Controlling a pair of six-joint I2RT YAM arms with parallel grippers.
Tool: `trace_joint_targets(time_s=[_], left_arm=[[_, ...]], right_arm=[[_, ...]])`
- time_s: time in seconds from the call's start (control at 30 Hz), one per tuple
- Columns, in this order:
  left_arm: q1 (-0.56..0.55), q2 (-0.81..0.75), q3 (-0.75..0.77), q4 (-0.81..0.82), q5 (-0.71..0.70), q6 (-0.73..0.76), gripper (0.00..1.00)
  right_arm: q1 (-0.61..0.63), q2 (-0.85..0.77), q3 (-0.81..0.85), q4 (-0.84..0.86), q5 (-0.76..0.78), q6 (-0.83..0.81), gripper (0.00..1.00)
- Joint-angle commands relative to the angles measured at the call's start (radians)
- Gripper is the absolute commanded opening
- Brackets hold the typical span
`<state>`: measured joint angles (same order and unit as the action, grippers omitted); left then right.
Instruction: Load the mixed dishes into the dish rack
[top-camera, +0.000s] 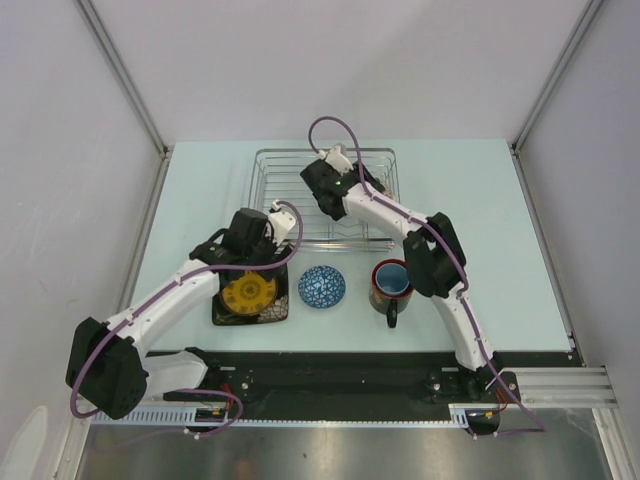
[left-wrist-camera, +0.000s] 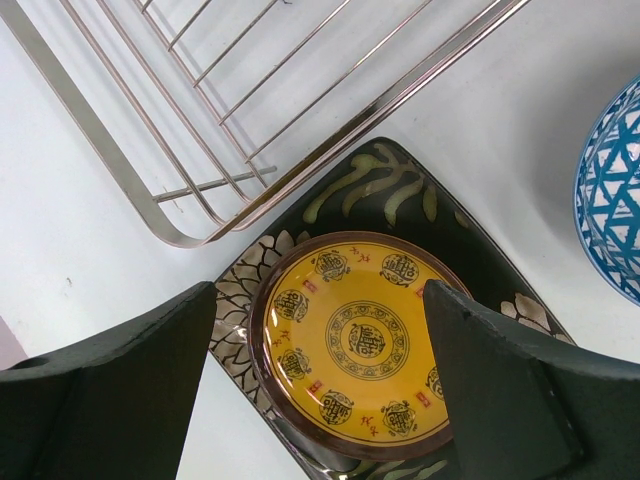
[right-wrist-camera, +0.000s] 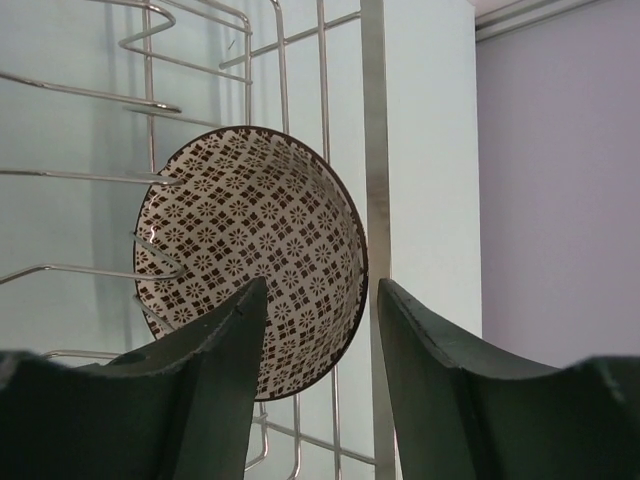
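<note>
1. The dish rack (top-camera: 270, 185) is sitting at the 12 o'clock side of the surface (top-camera: 480, 220), and it is holding one of the mixed dishes.
2. The brown-patterned bowl (right-wrist-camera: 255, 250) is standing on its edge among the rack's wires, its inside turned toward the right wrist camera. The rack's thick edge bar is running just at its 3 o'clock.
3. The right pincer (right-wrist-camera: 323, 285) is reaching into the rack and its jaws are standing apart around the bowl's lower rim. A gap is showing between the rim and the finger at 3 o'clock, so the pincer is released rather than clamping. Whether the other finger is touching the bowl, I cannot tell.
4. The blue bowl (top-camera: 322, 286) is resting on the surface just at 6 o'clock of the rack.
5. The mug (top-camera: 390, 285) is standing upright near the blue bowl's 3 o'clock, its handle pointing to 6 o'clock.
6. The yellow plate (top-camera: 248, 293) is lying on the black floral plate (top-camera: 280, 315), both at 9 o'clock of the blue bowl, beside the rack's near corner.
7. The left pincer (left-wrist-camera: 318, 290) is hovering over the yellow plate, spread wide and grasping nothing.
</note>
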<state>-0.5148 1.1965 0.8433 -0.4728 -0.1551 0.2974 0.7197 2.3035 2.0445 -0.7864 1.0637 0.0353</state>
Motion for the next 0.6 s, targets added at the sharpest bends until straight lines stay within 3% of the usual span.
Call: trace_joint_targets(time_s=[0.0,0.3,0.57], left_arm=[[0.007,-0.012,0.005,0.031,0.0,0.011,0.89],[0.009,-0.014,-0.006,0.037,0.003,0.011,0.89],[0.009,-0.018,-0.024,0.046,0.005,0.013,0.89]], right_arm=[[0.015,0.025,0.049,-0.031,0.028,0.057,0.54],[0.03,0.028,0.034,-0.149,0.102,0.179,0.5],[0.008,-0.022,0.022,-0.217,0.07,0.322,0.57]])
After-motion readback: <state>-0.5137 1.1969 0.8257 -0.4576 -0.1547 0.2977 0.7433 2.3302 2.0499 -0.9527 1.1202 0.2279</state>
